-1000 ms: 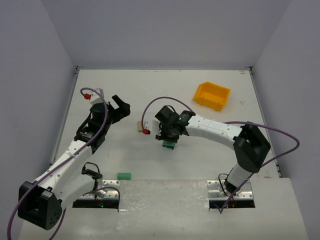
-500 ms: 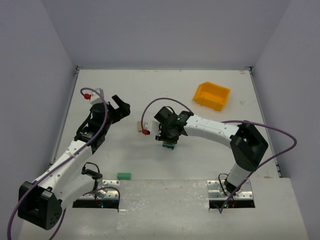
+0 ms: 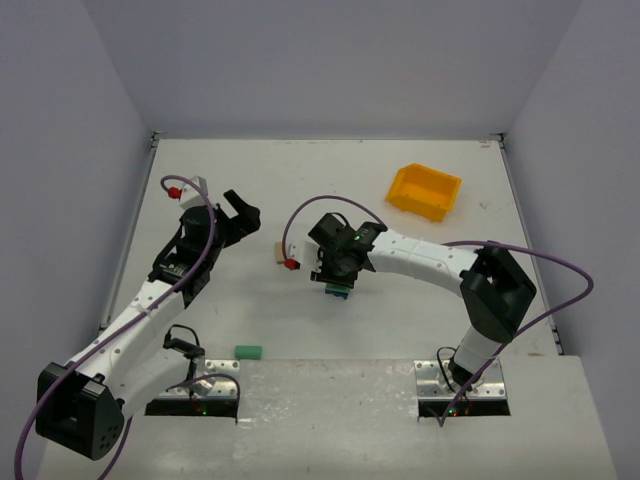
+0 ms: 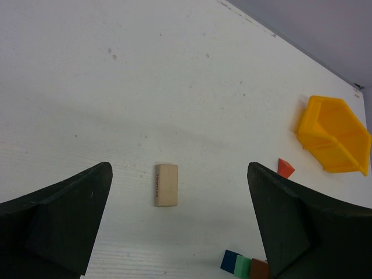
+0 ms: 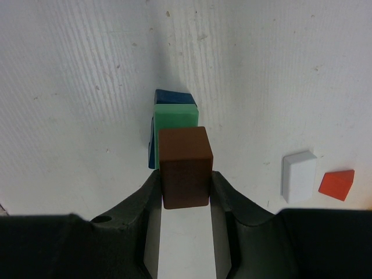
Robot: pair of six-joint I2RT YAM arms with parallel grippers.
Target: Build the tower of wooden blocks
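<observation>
My right gripper (image 5: 185,181) is shut on a reddish-brown block (image 5: 185,165) and holds it on or just above a green block (image 5: 174,116) that sits on a blue block (image 5: 171,97). This short stack (image 3: 338,290) stands in the middle of the table, mostly hidden under my right gripper (image 3: 336,268). A pale block (image 4: 166,185) lies flat on the table below my left gripper (image 4: 178,167), which is open and empty. A red wedge (image 4: 285,168) lies beside another, white block. The stack (image 4: 244,266) also shows at the bottom of the left wrist view.
A yellow plastic bin (image 3: 425,192) stands at the back right. A loose green block (image 3: 248,351) lies near the table's front edge, by the left arm's base. The pale block (image 3: 277,253) lies just left of the stack, and the red wedge between the stack and the bin.
</observation>
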